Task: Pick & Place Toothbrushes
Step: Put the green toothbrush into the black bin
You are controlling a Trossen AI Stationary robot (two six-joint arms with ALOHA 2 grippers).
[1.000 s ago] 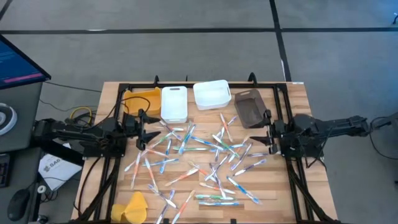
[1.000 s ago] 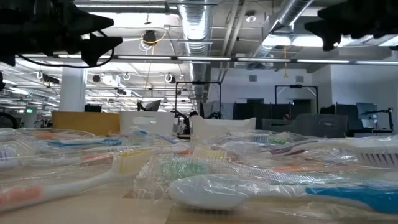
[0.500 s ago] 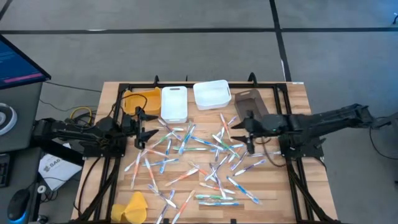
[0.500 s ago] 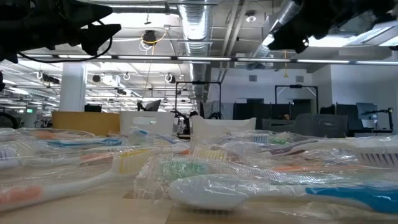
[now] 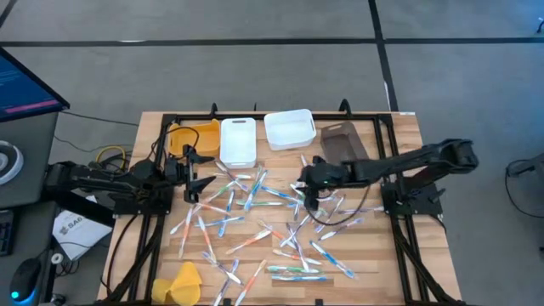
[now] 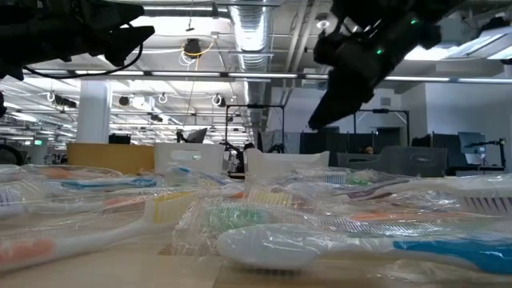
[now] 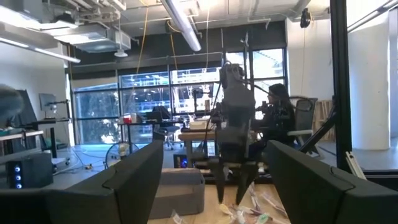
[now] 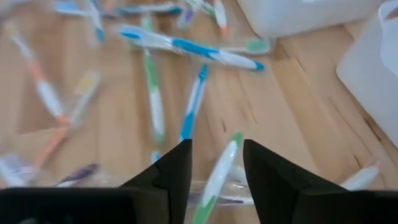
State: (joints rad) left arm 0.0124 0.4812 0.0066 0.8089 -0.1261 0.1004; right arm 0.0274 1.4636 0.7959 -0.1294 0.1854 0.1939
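Note:
Many toothbrushes (image 5: 272, 204) in clear wrappers lie scattered flat over the middle of the wooden table. My right gripper (image 5: 308, 197) reaches in from the table's right and hangs slanting down over the pile's right part, open. In the right wrist view its fingers (image 8: 217, 146) stand either side of a green-and-white toothbrush (image 8: 222, 169) that lies on the table below them, without touching it. My left gripper (image 5: 197, 170) waits open above the table's left side, next to the pile.
Along the far edge stand an orange bin (image 5: 194, 136), two white bins (image 5: 238, 142) (image 5: 290, 129) and a brown bin (image 5: 342, 146). A yellow cloth-like lump (image 5: 180, 283) lies at the near left corner. A black frame (image 5: 153, 229) runs around the table.
My right gripper has swung from the table's right edge toward the middle, sinking and tipping down until it hangs over the toothbrushes. The toothbrushes have not moved.

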